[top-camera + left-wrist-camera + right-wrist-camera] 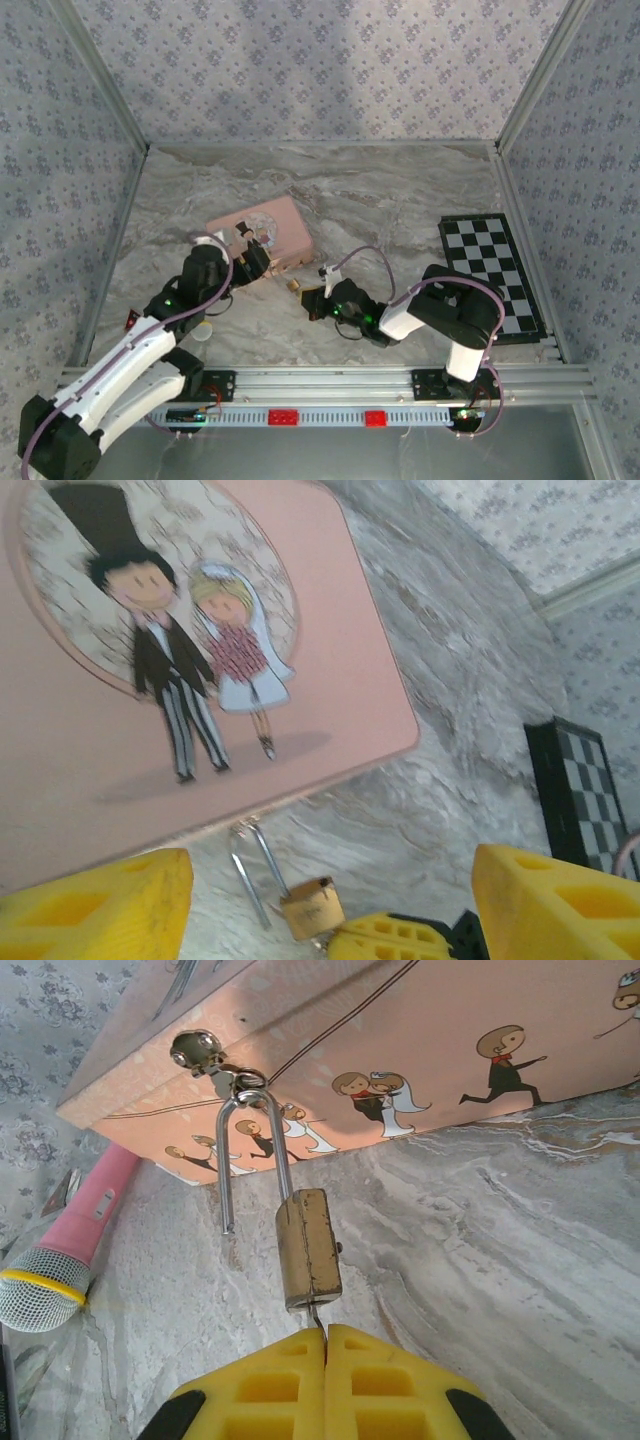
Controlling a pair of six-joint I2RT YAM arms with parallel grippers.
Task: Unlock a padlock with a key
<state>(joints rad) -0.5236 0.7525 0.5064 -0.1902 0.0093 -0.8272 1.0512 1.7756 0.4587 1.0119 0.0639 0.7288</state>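
Patterned wallpaper boxes in three sides of the marble-look tabletop [400, 190] I'm working over, with a checkerboard [490, 270] lying off to the right. Near the middle sits a pink box [260, 232] with a cartoon bride and groom on its lid.

The padlock [308, 1245] hangs at the box's near side, its brass body clear of the tabletop. Its shackle [227, 1180] is threaded through the small ring of the box's clasp [197, 1050]. One leg of the shackle stands free of the body, so the lock is sprung.

My right claw [325, 1332] sits just below the padlock with its yellow fingers pressed together. They pinch the key [314, 1315], whose thin blade runs up into the base of the lock.

My left claw [255, 262] hovers at the box's near edge. From its wrist camera I see its fingers [100, 905] spread wide with nothing gripped, and the padlock hanging beyond them beside the right claw's tips.

A pink microphone [60, 1260] lies on the tabletop to the left of the box.
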